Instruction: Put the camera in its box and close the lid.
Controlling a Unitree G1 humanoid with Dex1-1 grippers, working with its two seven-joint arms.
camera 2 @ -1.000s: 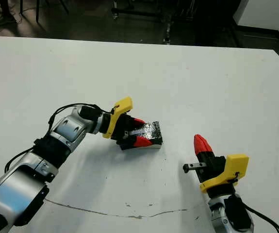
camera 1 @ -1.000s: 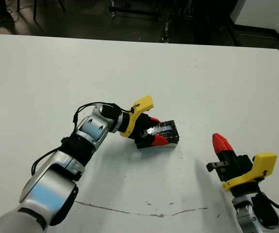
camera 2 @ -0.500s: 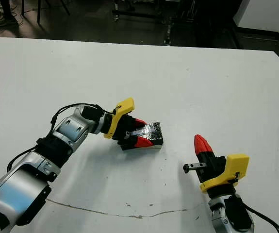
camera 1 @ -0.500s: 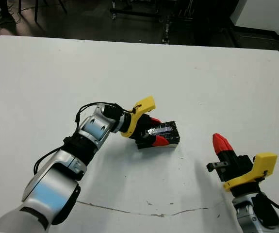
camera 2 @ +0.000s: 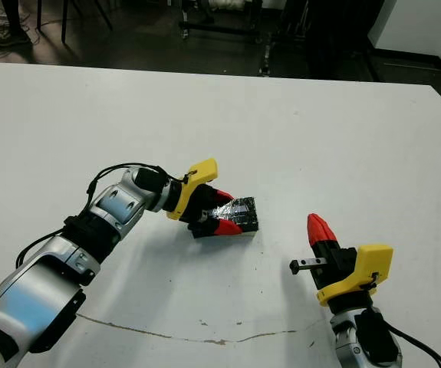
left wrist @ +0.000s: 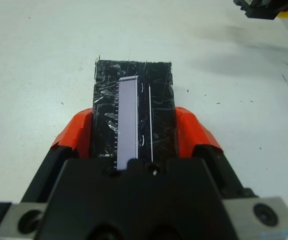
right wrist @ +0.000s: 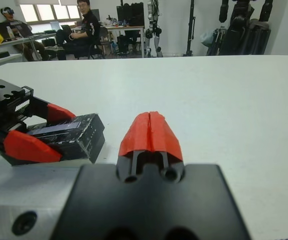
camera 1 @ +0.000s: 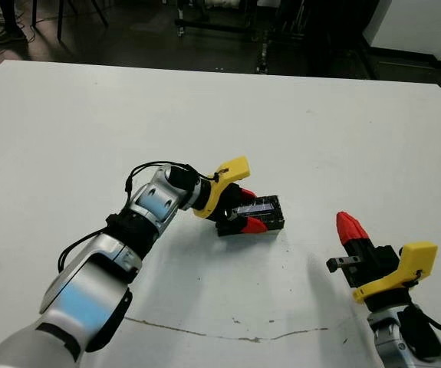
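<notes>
- The left tool sits at the centre of the head view, its two red fingers closed against the long sides of the lid, one on each flank.
- The lid lies flat on its box on the white worktop, just right of the left tool, covering whatever is beneath it; the box's pale lower edge shows, but the camera cannot be seen.
- The right tool is at the lower right of the head view, well apart from the lid, its red fingers pressed together into one pointed tip and holding nothing.
- The left wrist view alone shows the lid's top clearly: a pale lavender stripe runs lengthwise down the glossy black surface, which is wrinkled and scuffed with pale flecks.
- The right wrist view shows the lid from the side at its centre left, as a low block with a square end face, and the left tool's fingers gripping it at the left edge.
- That view also shows people seated beyond the worktop at the upper left.
- Each tool has a yellow bracket behind the fingers; the left arm is silver with black cable.
- A thin dark crack crosses the worktop near the bottom of the head view.
</notes>
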